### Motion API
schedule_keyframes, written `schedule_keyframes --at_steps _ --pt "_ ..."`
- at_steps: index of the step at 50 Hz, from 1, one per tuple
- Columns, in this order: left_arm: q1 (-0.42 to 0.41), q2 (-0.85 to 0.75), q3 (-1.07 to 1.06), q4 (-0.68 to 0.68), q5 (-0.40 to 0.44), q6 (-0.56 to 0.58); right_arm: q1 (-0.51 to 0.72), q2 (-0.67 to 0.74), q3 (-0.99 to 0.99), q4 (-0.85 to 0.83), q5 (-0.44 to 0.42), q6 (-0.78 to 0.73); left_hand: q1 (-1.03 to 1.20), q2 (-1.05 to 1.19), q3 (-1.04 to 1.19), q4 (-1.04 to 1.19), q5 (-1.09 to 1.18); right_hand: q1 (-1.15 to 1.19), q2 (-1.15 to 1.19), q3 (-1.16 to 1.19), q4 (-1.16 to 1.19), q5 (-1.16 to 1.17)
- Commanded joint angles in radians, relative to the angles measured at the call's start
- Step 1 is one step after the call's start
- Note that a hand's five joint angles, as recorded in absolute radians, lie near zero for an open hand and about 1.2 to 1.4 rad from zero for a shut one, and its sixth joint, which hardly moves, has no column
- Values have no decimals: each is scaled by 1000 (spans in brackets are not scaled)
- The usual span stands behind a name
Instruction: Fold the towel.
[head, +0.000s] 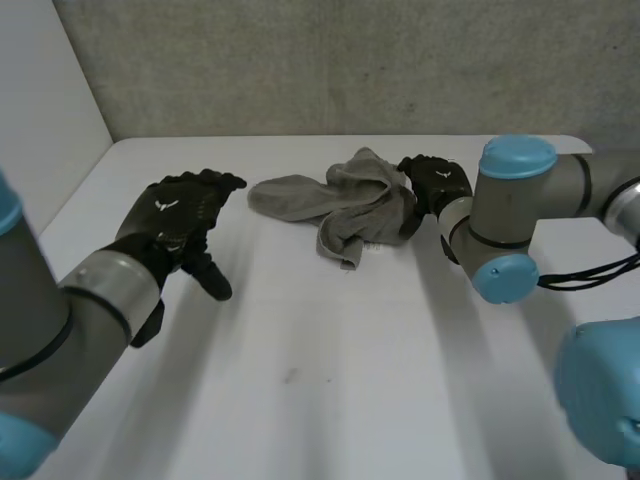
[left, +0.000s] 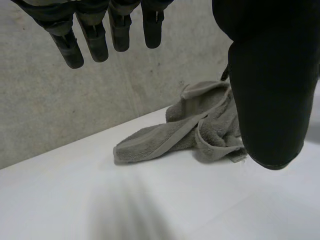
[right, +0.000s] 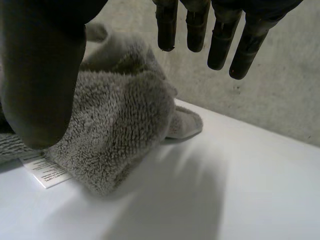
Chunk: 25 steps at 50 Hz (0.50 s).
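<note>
Grey terry towel (head: 345, 205), crumpled & unfolded, lies bunched in upper centre of head view on white counter (head: 330, 380), one end trailing left; white label (right: 44, 172) sticks out.

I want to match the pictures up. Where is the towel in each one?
Head view: towel crumpled at the far side of the table, between left hand and right hand.
Left wrist view: towel beyond the fingertips.
Right wrist view: towel under the palm, beside the thumb.
Shared landmark: grey wall behind it.
</note>
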Motion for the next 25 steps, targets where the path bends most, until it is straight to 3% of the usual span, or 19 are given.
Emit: schedule_keyframes --at_steps 1,3,4,6,7,8,15,18,20,21,22,23,25 --pt "1 95 -121 34 5 -48 -2 123 -175 88 -6 29 7 13 11 11 -13 -14 -38 -29 -45 -18" --pt "1 110 -138 48 5 -48 -2 147 -210 110 -15 32 7 13 11 11 -13 228 204 214 197 224" --pt "1 116 -152 67 5 -48 -2 148 -210 110 -16 32 7 13 11 11 -13 229 205 215 199 226" --pt "1 118 -162 85 5 -48 -2 151 -213 113 -32 33 7 13 11 11 -13 770 745 755 739 766" --pt "1 115 -167 103 5 -47 -2 151 -213 113 -32 33 7 13 11 11 -13 773 748 758 742 769" --pt "1 115 -167 104 5 -46 0 143 -212 117 -42 35 7 13 11 11 -13 1081 1057 1066 1050 1077" --pt "9 98 -158 127 5 -42 18 22 -177 194 -91 -3 7 13 11 11 -13 1171 1147 1156 1140 1167" --pt "25 89 -153 127 5 -36 21 -70 -104 292 -115 -128 7 13 11 11 -13 1171 1147 1156 1140 1167" --pt "38 89 -150 127 5 -34 23 -177 19 401 -143 -356 9 16 14 14 -10 1171 1147 1156 1140 1167" --pt "48 89 -147 127 7 -36 23 -178 20 401 -143 -358 7 13 11 11 -13 1171 1147 1156 1140 1167" --pt "49 89 -147 127 7 -36 24 -234 109 450 -157 -479 7 13 11 11 -13 1171 1147 1156 1140 1167" --pt "55 89 -144 127 7 -36 24 -234 110 450 -157 -480 9 16 14 14 -10 1171 1147 1156 1140 1167" --pt "56 87 -140 127 8 -34 26 -360 322 489 -180 -662 9 16 14 14 -10 1171 1147 1156 1140 1167"
